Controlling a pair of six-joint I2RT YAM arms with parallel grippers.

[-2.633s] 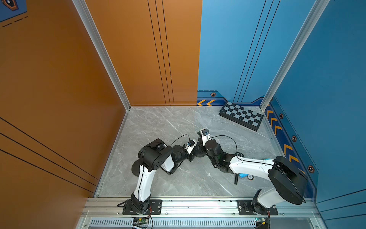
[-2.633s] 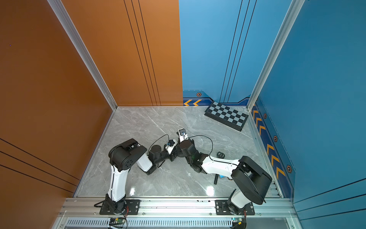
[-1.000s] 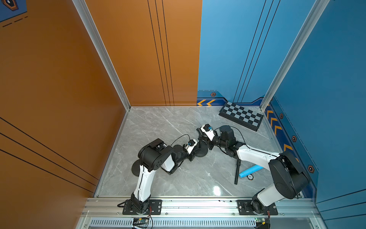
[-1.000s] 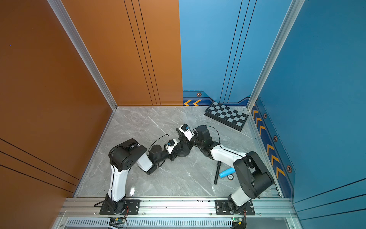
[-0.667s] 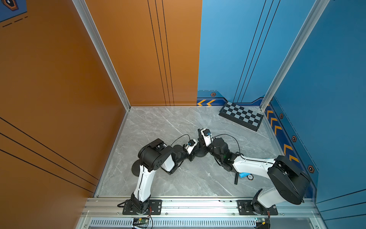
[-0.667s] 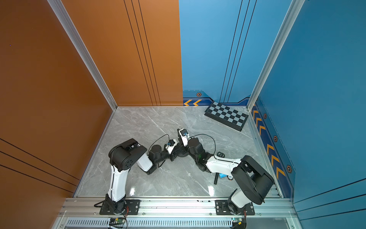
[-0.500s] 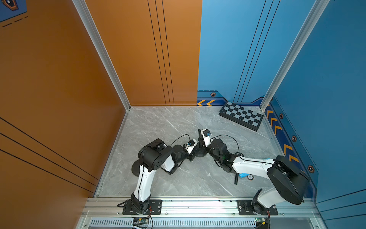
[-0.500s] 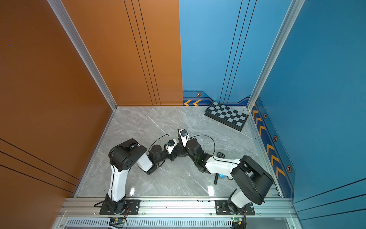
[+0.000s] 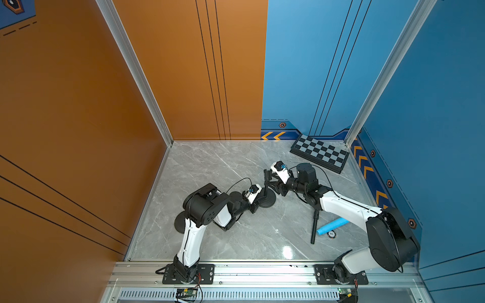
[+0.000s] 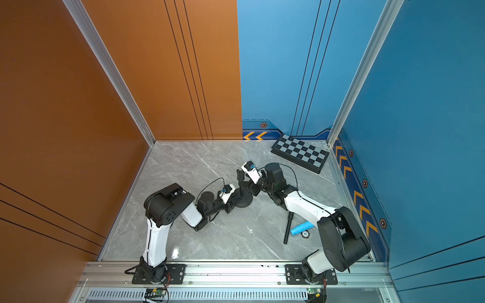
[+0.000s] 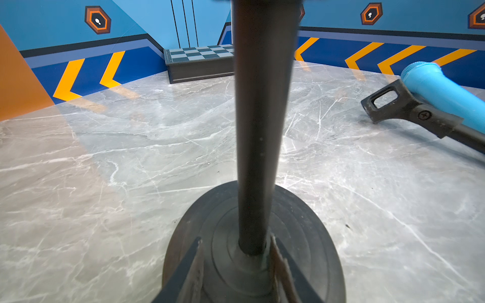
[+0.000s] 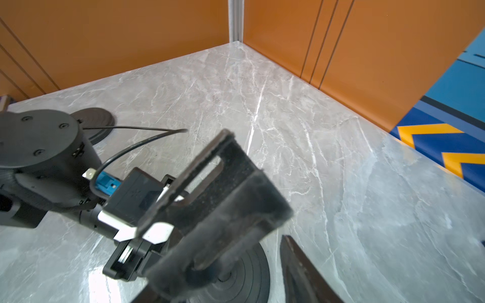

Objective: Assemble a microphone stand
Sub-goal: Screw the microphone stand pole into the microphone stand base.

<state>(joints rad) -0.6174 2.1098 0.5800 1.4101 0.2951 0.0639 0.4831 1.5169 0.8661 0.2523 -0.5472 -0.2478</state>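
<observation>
Microphone stand (image 11: 258, 131) | long axis vertical, clip (image 12: 217, 183) up | left pincer (image 11: 236, 262) clamps it | right pincer (image 9: 273, 183) parted

Left tool (image 9: 258, 204), right tool (image 9: 273, 184) beside stand (image 9: 268, 202)

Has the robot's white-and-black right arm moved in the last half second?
Yes. Its black cylindrical joint has swung toward the black-and-grey checkered board by the back wall, uncovering most of the blue microphone lying on the tabletop.
</observation>
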